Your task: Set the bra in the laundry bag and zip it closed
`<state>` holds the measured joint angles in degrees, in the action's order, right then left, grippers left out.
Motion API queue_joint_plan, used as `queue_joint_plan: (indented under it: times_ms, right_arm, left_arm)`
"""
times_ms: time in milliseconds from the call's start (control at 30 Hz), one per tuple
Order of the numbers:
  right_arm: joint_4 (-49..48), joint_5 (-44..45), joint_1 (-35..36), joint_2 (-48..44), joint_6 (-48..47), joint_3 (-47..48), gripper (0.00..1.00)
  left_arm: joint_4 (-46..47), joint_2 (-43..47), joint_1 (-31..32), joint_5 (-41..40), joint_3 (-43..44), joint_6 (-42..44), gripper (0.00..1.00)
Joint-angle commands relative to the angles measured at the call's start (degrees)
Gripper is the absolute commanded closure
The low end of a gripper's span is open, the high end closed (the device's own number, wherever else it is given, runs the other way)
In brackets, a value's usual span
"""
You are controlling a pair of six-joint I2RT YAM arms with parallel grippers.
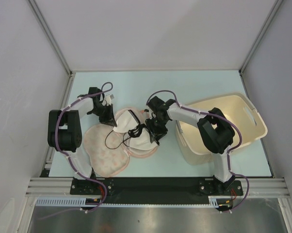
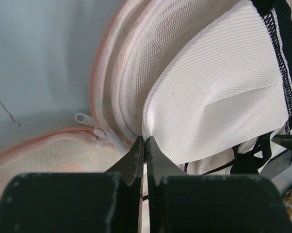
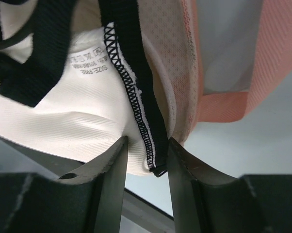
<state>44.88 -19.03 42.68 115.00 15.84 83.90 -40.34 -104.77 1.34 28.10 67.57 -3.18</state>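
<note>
The laundry bag [image 1: 106,156] lies open on the table, its peach halves spread left and right. The cream-white bra [image 1: 125,122] with black straps rests on the right half. My left gripper [image 1: 110,120] is at the bra's upper left. In the left wrist view the left gripper [image 2: 145,140] is shut, with the corner of the bra's white cup [image 2: 219,87] running into its tips, beside the bag's raised rim [image 2: 109,87]. My right gripper [image 1: 154,134] is at the bra's right side. In the right wrist view the right gripper [image 3: 147,143] is part open around the bra's black-edged hem [image 3: 88,116], against the bag's mesh lining [image 3: 223,102].
A cream plastic basket [image 1: 255,119] stands at the right, close behind my right arm. A white zip pull [image 2: 83,117] lies at the bag's rim, left of my left fingers. Grey walls enclose the table on three sides.
</note>
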Motion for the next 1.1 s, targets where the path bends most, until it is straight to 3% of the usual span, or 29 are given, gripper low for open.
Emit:
queue_joint_plan:
  times_ms: [0, 133, 200, 233, 367, 433, 600, 767, 800, 900, 1067]
  right_arm:
    - [-2.5, -6.7, 0.7, -3.3, 5.4, -0.6, 0.59]
    - [-2.6, -6.7, 0.7, -4.3, 6.7, -0.7, 0.59]
    - [-2.4, -6.9, 0.6, -4.3, 6.8, -0.5, 0.59]
    - [-2.3, -6.9, 0.4, -4.3, 6.8, -0.5, 0.59]
    - [-1.9, -6.6, 0.4, -5.5, 6.5, -1.3, 0.53]
    - [-1.6, -6.5, 0.1, -6.0, 6.3, -2.1, 0.48]
    - [-1.0, -5.0, -1.3, -7.8, 6.0, -2.6, 0.39]
    - [-0.6, -4.5, -3.2, -8.6, 5.9, -1.9, 0.33]
    - [-0.5, -4.4, -3.6, -8.5, 5.8, -1.6, 0.33]
    - [-0.3, -4.2, -4.2, -7.8, 5.5, -0.4, 0.33]
    - [-0.8, -4.4, -4.3, -7.6, 5.8, 0.4, 0.33]
  left_arm:
    - [-0.9, 2.6, 1.5, -4.9, 2.8, 2.2, 0.96]
    - [-0.7, 3.3, 1.6, -6.4, 2.7, 2.4, 0.96]
    - [-0.5, 4.0, 1.6, -6.7, 2.3, 2.1, 0.89]
    - [-0.4, 4.1, 1.6, -7.1, 2.1, 2.0, 0.85]
    - [0.4, 8.8, 1.6, -9.4, 1.4, 0.1, 0.50]
    - [0.5, 11.2, 1.6, -10.7, 1.5, -1.1, 0.40]
    - [-1.0, 21.7, 2.7, -14.3, -1.5, -8.7, 0.24]
    - [-1.3, 34.1, 11.7, -15.4, -13.0, -21.6, 0.21]
    - [-0.9, 37.8, 13.4, -15.2, -15.0, -27.8, 0.21]
    - [0.3, 43.0, 18.9, -15.4, -23.2, -42.8, 0.29]
    - [3.0, 52.4, 24.1, -19.4, -31.4, -55.9, 0.30]
